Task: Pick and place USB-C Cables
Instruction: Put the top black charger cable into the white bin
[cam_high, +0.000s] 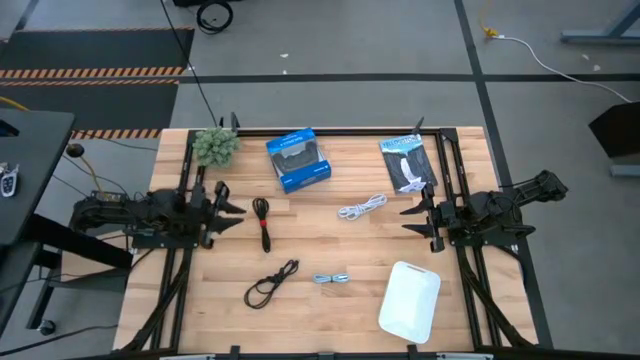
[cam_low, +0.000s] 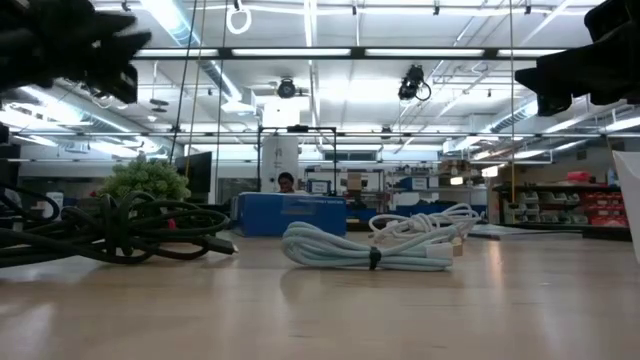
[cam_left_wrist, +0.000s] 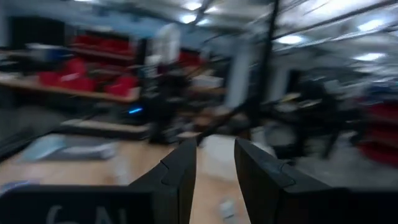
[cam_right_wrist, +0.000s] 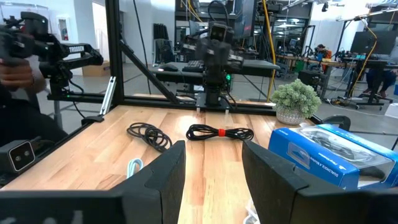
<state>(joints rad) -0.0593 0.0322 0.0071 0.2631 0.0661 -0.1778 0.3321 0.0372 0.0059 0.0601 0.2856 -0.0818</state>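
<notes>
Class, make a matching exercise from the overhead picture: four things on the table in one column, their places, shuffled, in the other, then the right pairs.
Things
1. black cable with red tie
2. white cable
3. loose black cable
4. white tray

Places
A. near edge, right of the grey cable
B. just in front of the left gripper
C. below the blue box, mid-table
D. near edge, left of the grey cable

Pairs: 1-B, 2-C, 3-D, 4-A

Two dark, near-black arms lie at the frame's left and right edges — jointed, angular, with blocky housings. The left gripper (cam_high: 232, 210) and right gripper (cam_high: 410, 222) end in flat, dark, wedge-shaped fingers (cam_right_wrist: 166, 175) — matte, with bevelled edges.
</notes>
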